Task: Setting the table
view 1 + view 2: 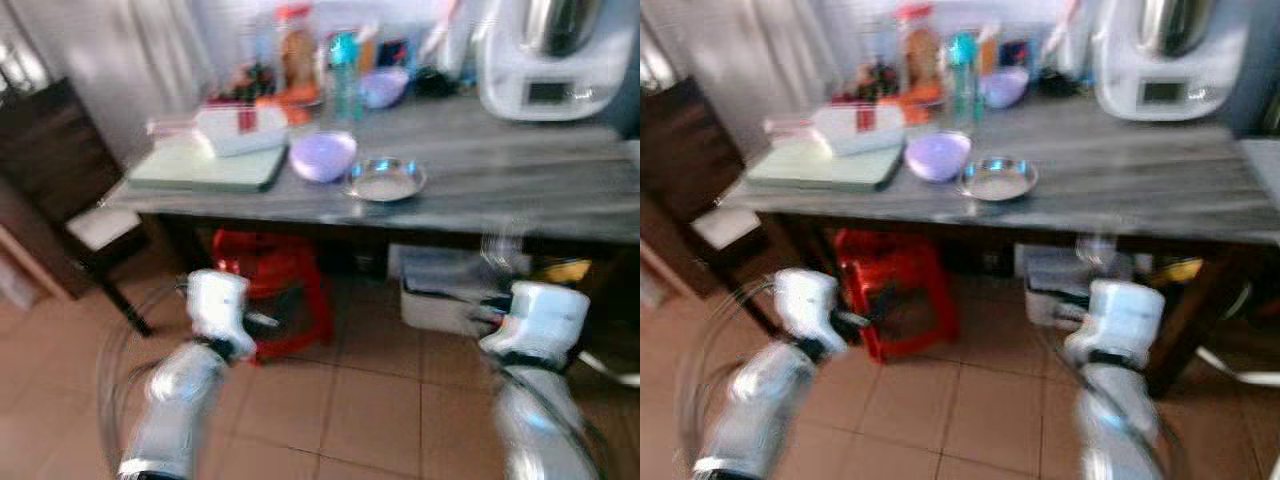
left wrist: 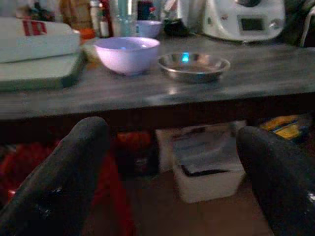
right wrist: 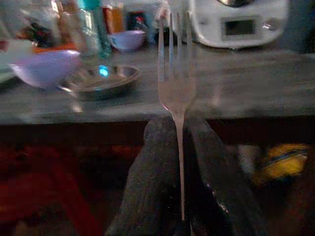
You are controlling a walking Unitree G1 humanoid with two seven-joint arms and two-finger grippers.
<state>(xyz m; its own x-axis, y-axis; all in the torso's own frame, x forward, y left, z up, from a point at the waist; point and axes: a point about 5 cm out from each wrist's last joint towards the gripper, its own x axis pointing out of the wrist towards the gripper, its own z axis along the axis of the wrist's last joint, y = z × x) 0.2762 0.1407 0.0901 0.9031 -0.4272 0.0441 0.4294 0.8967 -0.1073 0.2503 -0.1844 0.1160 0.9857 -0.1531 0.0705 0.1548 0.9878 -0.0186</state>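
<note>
Right gripper (image 3: 179,147): here we have it low in the frame, below the table edge; both black fingers pressed together on the fork's handle.
Fork (image 3: 176,73): pinched upright, tines up; in the head views it shows only as a faint blurred streak above the right wrist, lower right of centre; we see it in front of the table edge.
Left gripper (image 2: 167,172): lower left of the head view, held out toward the table; fingers (image 2: 64,182) spread wide with nothing between them.
Table (image 1: 520,190): grey top running across the upper half of the frame; we stand short of it, both arms below its edge.
Steel dish (image 1: 386,180): shallow, near the front edge at upper centre; just beside the bowl, on its right.
Bowl (image 1: 323,155): lilac, left of the dish.
Board (image 1: 205,168): pale green, upper left on the table; a white box (image 1: 240,128) with red marks sits on it.
Appliance (image 1: 555,55): white, with a small display, upper right at the back of the table.
Back row: bottles and a second lilac bowl (image 1: 383,87); too blurred for us to tell more.
Under the table: red stool (image 1: 275,290) at centre left; white bin (image 1: 440,295) to its right.
Chair (image 1: 60,190): dark, at the left edge.
Floor (image 1: 340,400): tan tiles.
</note>
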